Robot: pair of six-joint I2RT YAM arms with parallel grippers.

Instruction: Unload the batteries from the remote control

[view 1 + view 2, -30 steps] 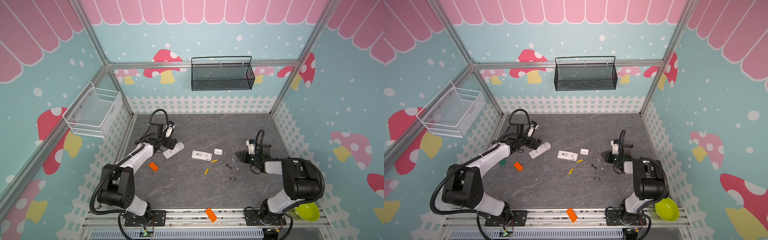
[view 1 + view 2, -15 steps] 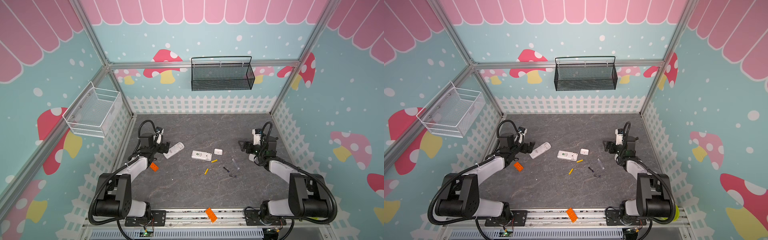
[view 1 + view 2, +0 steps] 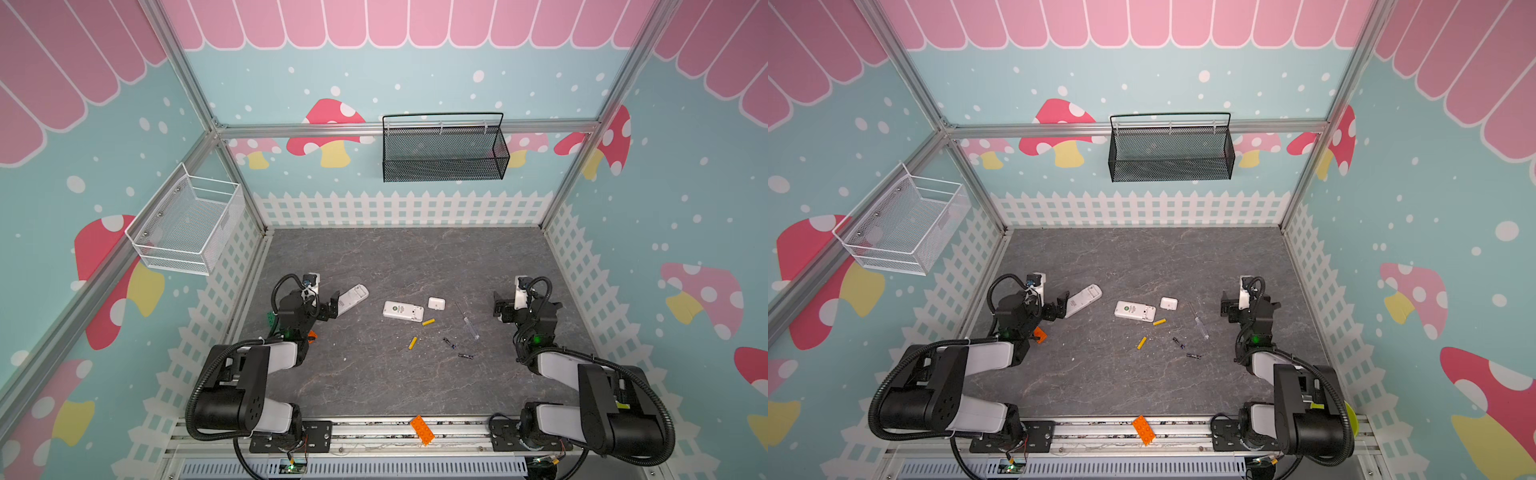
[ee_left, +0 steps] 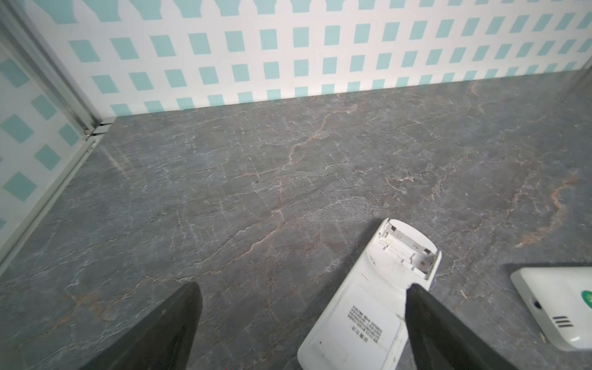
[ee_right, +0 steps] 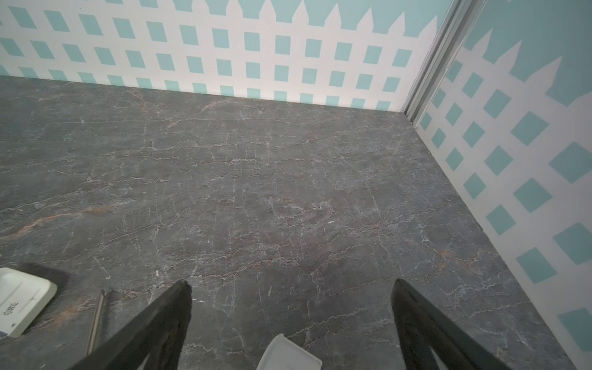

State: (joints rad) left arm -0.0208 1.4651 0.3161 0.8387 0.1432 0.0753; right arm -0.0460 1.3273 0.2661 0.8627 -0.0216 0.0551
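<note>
Four batteries lie loose on the grey floor in both top views: two yellow ones (image 3: 428,322) (image 3: 412,342) and two black ones (image 3: 449,342) (image 3: 465,355). A long white remote control (image 3: 352,297) lies at the left, its battery bay (image 4: 407,250) open and empty. My left gripper (image 3: 328,309) (image 4: 302,288) is open, with the remote's near end (image 4: 358,307) lying between its fingers, ungripped. A shorter white remote (image 3: 403,311) sits mid-floor. My right gripper (image 3: 500,309) (image 5: 291,285) stands open at the right, holding nothing.
A small white cover (image 3: 436,303) and a clear-handled screwdriver (image 3: 467,322) lie beside the batteries. A white piece (image 5: 288,352) shows low between the right fingers. An orange brick (image 3: 422,430) rests on the front rail. Fence walls (image 5: 512,192) stand close to both arms.
The right gripper has opened and its arm has drawn back toward the right wall. The left arm has pulled back from the long remote toward the front left. One black battery on the floor has shifted toward the front left; the remotes have stayed put.
</note>
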